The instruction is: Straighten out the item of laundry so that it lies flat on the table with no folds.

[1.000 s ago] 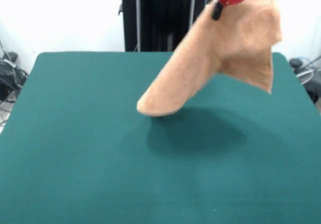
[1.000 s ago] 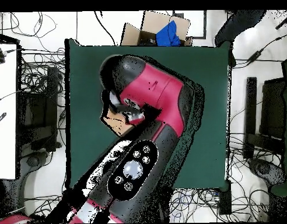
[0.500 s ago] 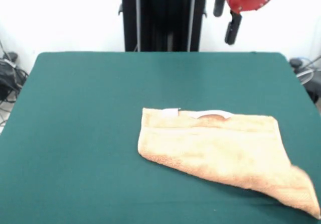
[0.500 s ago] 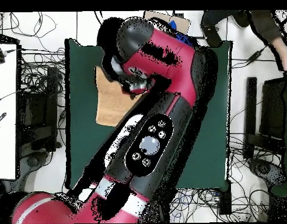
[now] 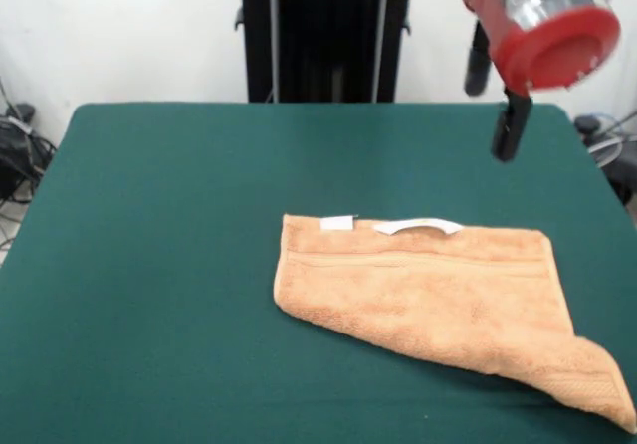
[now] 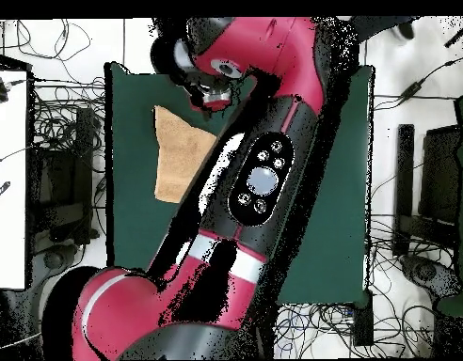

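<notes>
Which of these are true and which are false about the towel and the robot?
1. The towel lies on the table. True.
2. The gripper is holding the towel. False: it hangs in the air above the table, apart from the towel.
3. White tags show at the towel's far edge in the front view. True.
4. The towel is a neat square. False: its near edge runs at a slant down to a pointed corner at the right of the front view.
5. The towel is blue. False: it is orange-tan.
</notes>
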`<state>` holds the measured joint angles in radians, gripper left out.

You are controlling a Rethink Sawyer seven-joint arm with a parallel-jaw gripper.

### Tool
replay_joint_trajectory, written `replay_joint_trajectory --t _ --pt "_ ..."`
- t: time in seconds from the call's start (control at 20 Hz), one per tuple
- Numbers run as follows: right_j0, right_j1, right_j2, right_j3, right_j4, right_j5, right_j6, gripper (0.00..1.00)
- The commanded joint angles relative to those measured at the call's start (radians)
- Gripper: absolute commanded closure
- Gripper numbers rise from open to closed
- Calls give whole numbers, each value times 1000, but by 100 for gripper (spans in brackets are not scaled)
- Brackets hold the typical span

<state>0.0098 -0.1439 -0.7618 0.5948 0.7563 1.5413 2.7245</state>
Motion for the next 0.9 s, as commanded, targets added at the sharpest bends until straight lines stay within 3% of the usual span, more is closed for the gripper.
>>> replay_joint_trajectory --t 0.05,0.4,0.9 --pt "15 67 115 59 -15 -118 172 0" --pt "30 78 196 201 -36 -327 64 0" --pt "54 121 242 212 -24 -455 131 0"
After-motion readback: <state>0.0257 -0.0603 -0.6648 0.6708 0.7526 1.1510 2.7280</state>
